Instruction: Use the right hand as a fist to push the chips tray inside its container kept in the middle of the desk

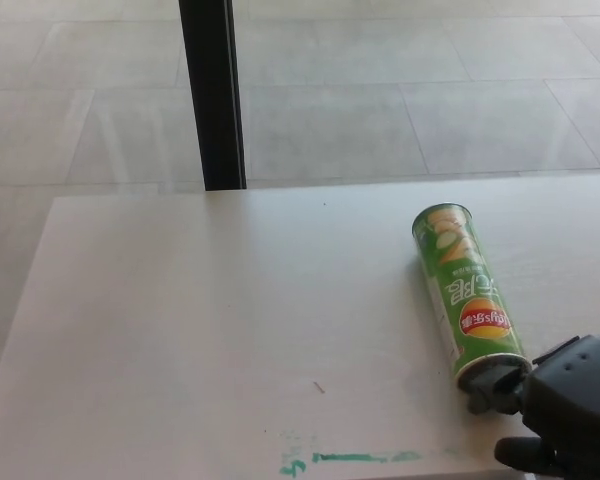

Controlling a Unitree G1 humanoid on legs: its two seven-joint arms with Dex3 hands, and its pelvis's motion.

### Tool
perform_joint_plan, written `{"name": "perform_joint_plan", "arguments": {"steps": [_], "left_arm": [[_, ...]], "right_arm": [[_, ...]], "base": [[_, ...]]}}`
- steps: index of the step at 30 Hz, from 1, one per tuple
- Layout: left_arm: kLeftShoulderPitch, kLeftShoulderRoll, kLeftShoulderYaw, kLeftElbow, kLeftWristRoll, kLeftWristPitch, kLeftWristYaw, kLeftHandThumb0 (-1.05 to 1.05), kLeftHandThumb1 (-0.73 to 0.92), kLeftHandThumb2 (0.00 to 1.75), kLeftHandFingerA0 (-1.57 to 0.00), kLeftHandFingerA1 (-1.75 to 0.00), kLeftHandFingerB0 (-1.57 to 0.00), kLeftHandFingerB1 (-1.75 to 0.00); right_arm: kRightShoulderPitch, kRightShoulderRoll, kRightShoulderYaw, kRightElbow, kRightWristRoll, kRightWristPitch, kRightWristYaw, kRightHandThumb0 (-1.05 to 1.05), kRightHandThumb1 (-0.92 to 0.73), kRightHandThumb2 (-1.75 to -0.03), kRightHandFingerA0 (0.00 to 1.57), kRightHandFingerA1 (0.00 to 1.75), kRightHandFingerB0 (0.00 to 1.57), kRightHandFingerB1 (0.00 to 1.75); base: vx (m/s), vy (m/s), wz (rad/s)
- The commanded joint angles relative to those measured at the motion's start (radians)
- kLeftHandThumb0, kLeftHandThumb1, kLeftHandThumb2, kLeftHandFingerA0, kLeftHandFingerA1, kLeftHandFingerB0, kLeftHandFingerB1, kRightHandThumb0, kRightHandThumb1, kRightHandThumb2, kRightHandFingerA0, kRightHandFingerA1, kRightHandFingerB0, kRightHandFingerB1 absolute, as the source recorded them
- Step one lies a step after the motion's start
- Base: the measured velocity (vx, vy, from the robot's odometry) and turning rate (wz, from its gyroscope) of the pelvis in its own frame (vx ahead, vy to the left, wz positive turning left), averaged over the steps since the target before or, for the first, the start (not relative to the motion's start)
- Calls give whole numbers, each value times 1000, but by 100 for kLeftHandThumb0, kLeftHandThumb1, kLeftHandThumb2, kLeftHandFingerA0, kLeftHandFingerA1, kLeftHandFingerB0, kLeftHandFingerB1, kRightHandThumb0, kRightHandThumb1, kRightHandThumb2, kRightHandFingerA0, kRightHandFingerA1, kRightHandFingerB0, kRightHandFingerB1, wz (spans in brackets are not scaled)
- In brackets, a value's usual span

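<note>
Your only readable markings sit on the green chips container (pixel 468 296), which lies on its side on the desk (pixel 210 320). Near its lower end you can see a red and yellow round brand logo (pixel 483 320) with white script, too small and turned to spell out with certainty. Above the logo, large white characters (pixel 466 287) run along the can; you cannot read them at this angle. The green smear (pixel 352 458) on the desk's near edge is no legible writing.
</note>
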State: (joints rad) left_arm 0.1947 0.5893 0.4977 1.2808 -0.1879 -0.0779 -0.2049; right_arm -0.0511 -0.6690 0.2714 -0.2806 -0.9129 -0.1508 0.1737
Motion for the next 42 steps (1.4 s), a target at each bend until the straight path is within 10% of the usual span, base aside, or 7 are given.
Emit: {"name": "perform_joint_plan", "arguments": {"steps": [1,19,27,31,33,39,42], "left_arm": [[16,10,8,7,-15,-8,-3,-95,62,145,-101,-137,0,-78],[29,11,14,-3,-23,-8,-20,-80,54,135,-113,-138,0,-74],[27,7,11,8,-17,-18,-5,-105,86,97,-63,-140,-37,-113],[26,12,7,12,-10,-13,8,-89,58,140,-110,-140,0,-76],[40,8,8,-3,-15,-22,-9,-105,87,98,-55,-135,-30,-104],[48,5,13,7,-21,-30,-36,-105,85,99,-52,-148,-19,-114],[38,5,7,22,-11,-16,-7,-91,64,143,-98,-134,0,-77]], "right_arm": [[113,-190,-320,-407,639,181,497,-62,-84,-68,79,142,57,52],[170,64,-1027,239,938,-38,156,-55,-74,-64,85,129,63,49],[29,123,-1132,823,890,-122,-170,-71,-76,-64,104,111,70,46],[11,116,-1158,1010,888,-121,-218,-69,-79,-64,103,123,65,54],[6,119,-1195,1118,912,-112,-252,-72,-76,-63,100,128,66,69],[-33,125,-1288,1254,990,-95,-290,-68,-76,-63,100,123,60,71],[-33,118,-1325,1321,1010,-97,-317,-65,-75,-63,102,125,62,77]], "base": [[0,0,0],[0,0,0],[0,0,0],[0,0,0],[0,0,0],[0,0,0],[0,0,0]]}}
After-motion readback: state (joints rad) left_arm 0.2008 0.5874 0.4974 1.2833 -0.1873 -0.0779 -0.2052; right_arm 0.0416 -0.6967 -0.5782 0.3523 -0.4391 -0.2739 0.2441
